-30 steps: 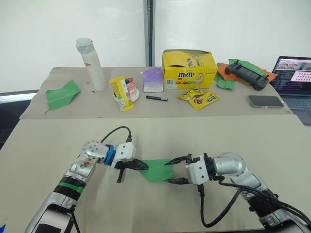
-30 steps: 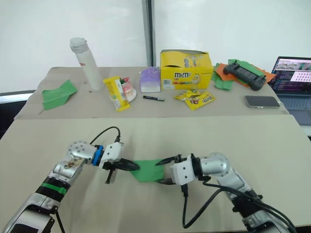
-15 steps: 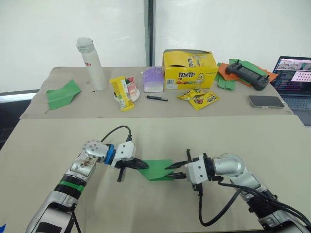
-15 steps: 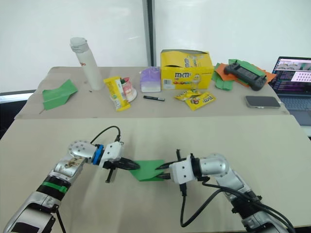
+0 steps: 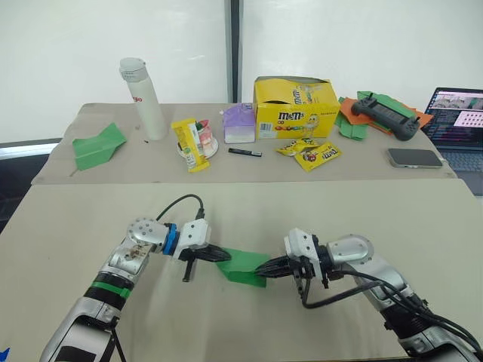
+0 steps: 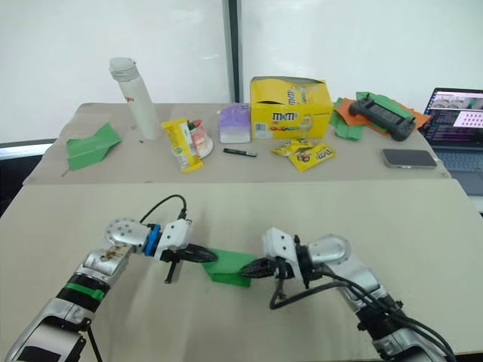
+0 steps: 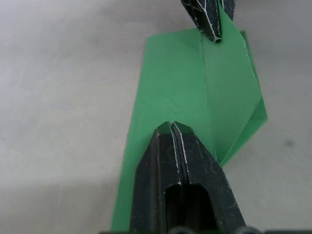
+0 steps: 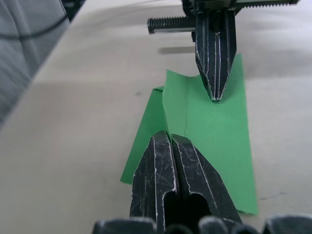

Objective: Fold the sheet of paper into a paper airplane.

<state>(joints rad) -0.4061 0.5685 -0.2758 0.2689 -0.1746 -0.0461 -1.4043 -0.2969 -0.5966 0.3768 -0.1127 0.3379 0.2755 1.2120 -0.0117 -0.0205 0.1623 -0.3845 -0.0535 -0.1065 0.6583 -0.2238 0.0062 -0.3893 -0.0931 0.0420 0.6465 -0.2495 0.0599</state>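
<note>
Left eye view: sheet of paper (image 5: 243, 265), a creased wedge, lies on the near table between both grippers. Left wrist view — left gripper (image 7: 171, 127) pressed together on the paper. Right wrist view — right gripper (image 8: 168, 137) likewise closed. Risk: opposing pulls could tear or skew the crease.

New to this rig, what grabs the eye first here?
The bright green paper, folded to a creased wedge, lies on the near table, the left end effector shut at one end and the right end effector shut at the other. Behind it, the far table is cluttered: a yellow box at centre and another green paper plane at its left end.
</note>
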